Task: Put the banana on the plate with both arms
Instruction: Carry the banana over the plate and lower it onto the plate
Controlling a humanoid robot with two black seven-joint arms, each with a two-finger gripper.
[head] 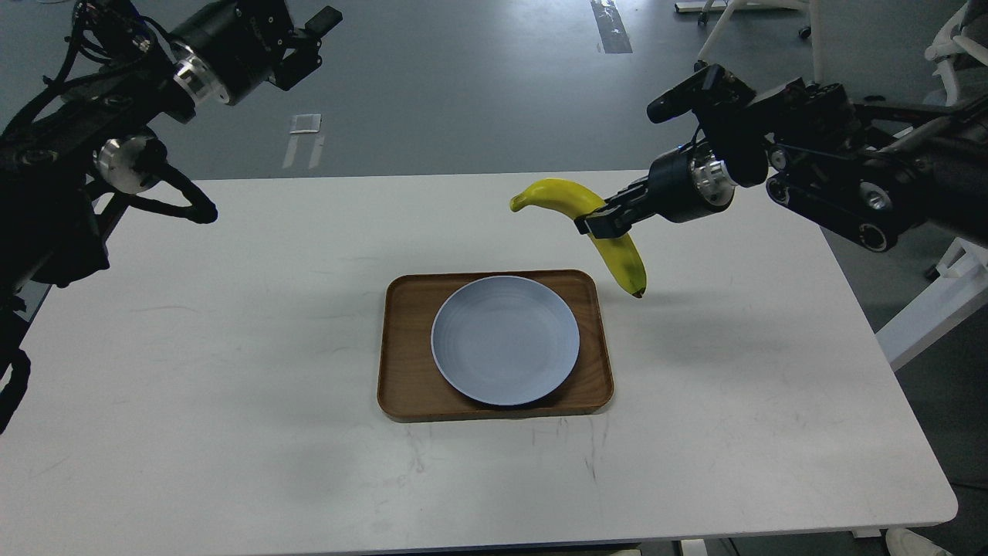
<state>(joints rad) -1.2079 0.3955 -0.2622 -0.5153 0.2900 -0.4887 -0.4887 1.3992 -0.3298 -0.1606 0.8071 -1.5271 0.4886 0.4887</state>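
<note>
The banana (598, 232) is held in the air by the right gripper (600, 222), whose 2 black fingers are closed across the fruit's middle. The banana hangs curved, with its greenish stem end pointing up and to the left and its dark tip pointing down, just beyond the upper right corner of the wooden tray (405, 371). No part of the banana is seen touching the tray, the plate or the table. The plate (505, 340), round and pale blue-grey, is set inside the brown tray, and nothing is seen lying on it. The tray is placed near the middle of the white table (193, 386), and a soft shadow is cast on the table to the right of the tray, under the right arm (849, 181). That arm is stretched in from the right edge, its silver wrist ring turned toward the banana. The left arm (116, 116) is raised at the upper left, well apart from the banana and the plate. The left gripper (312, 38) is seen dark and partly end-on above the grey floor (478, 93); nothing is seen held in it, and how far its fingers are parted cannot be told.
</note>
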